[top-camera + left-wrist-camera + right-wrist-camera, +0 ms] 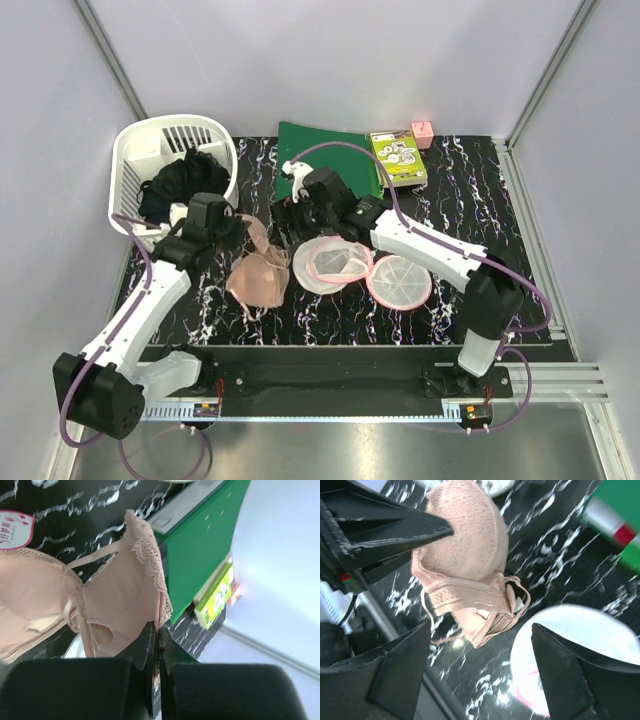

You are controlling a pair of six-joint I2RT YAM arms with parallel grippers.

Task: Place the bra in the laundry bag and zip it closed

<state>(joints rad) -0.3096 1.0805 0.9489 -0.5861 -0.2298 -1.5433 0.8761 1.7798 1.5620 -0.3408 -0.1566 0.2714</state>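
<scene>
The peach bra (pixel 258 277) hangs crumpled just above the black marbled table, left of the laundry bag. My left gripper (pixel 238 232) is shut on its lace edge (pixel 159 611), and the cup (pixel 117 592) droops away from the fingers. My right gripper (pixel 288 222) stands open beside it, jaws wide apart with nothing between them (pixel 480 655). In the right wrist view the bra (pixel 465 555) dangles from the left gripper's dark fingers (pixel 395 530). The laundry bag (pixel 332 263) lies unzipped, its white mesh bowl rimmed in pink, with its round lid (pixel 400 282) folded out to the right.
A white slotted basket (pixel 150 160) holding black clothing (pixel 180 182) stands at the back left. A green board (pixel 325 155), a yellow-green box (pixel 398 158) and a small pink block (pixel 422 134) lie along the back edge.
</scene>
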